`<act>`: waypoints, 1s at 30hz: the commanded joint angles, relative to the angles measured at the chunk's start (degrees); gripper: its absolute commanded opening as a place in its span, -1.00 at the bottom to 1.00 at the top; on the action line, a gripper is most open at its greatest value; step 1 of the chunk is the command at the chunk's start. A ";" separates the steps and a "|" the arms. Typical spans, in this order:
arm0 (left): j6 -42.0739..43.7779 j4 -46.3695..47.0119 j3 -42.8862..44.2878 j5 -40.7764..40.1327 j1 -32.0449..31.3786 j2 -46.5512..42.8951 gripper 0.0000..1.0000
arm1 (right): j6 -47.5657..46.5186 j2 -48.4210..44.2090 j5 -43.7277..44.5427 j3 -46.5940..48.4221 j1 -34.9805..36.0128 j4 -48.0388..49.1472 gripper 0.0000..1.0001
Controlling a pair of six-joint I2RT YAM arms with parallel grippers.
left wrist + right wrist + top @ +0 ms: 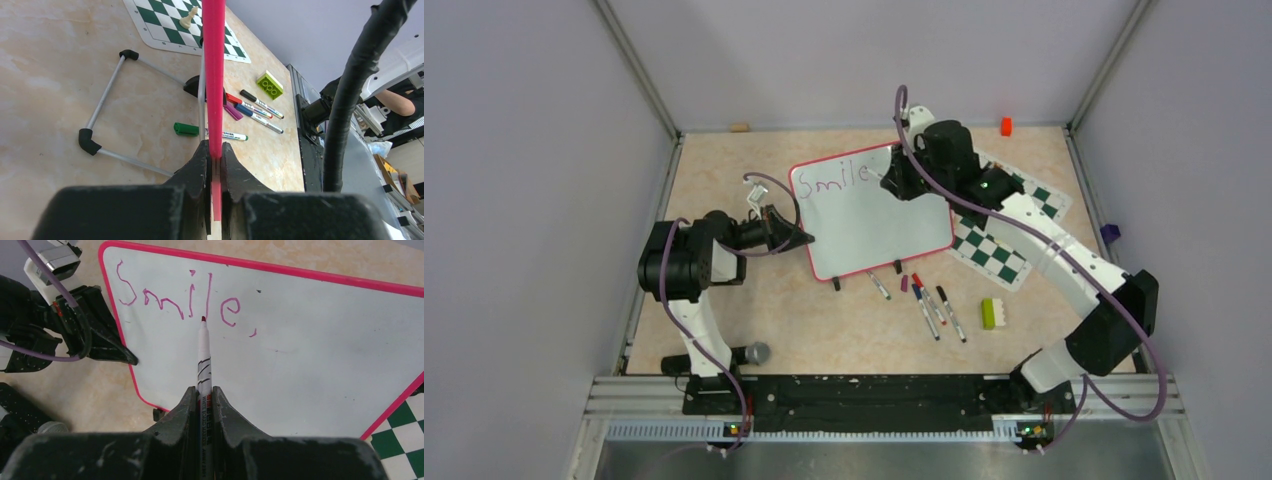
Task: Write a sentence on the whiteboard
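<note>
Right fingers (186,407) sat closed on a white marker (204,357), clamping its barrel so that the dark red tip pointed out over the board (310,370). That tip was just under the "l" of the writing (180,302), which read "Smile," in thin purple strokes near the board's far edge. Whether the tip touched the board could not be told.

Left fingers (196,167) were shut on the board's pink rim, at its left edge, seen edge-on from the left wrist. A wire stand (107,97) with black corner pieces reached out from the board onto the surface (724,330).

From above, the board lay skewed in the middle of the surface, with two black feet (836,284) toward the arm bases. Its right corner met the edge of a chess mat (1002,255). A pale chess piece stood on that mat.

Several loose markers (929,308) lay just in front of the feet, with a green brick (992,313) near them. An orange block (1006,126) sat at the far edge.
</note>
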 commanded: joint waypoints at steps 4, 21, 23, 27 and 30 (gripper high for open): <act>1.91 6.72 1.24 0.63 0.13 0.18 -1.00 | -0.42 0.77 3.94 -0.70 5.99 3.29 -1.00; 5.84 6.73 -2.16 -2.49 0.38 -1.03 -1.00 | 2.10 1.41 10.73 -7.21 14.79 11.99 -1.00; 5.70 6.70 -1.74 -1.70 0.39 -0.99 -1.00 | 2.14 1.36 10.63 -7.46 14.86 12.16 -1.00; 4.44 6.73 -0.36 -0.61 0.45 0.54 -1.00 | 2.16 1.17 10.56 -7.98 14.79 12.34 -1.00; 4.43 6.74 -0.30 -0.62 0.43 0.44 -1.00 | 2.18 0.67 10.68 -8.57 14.80 12.65 -1.00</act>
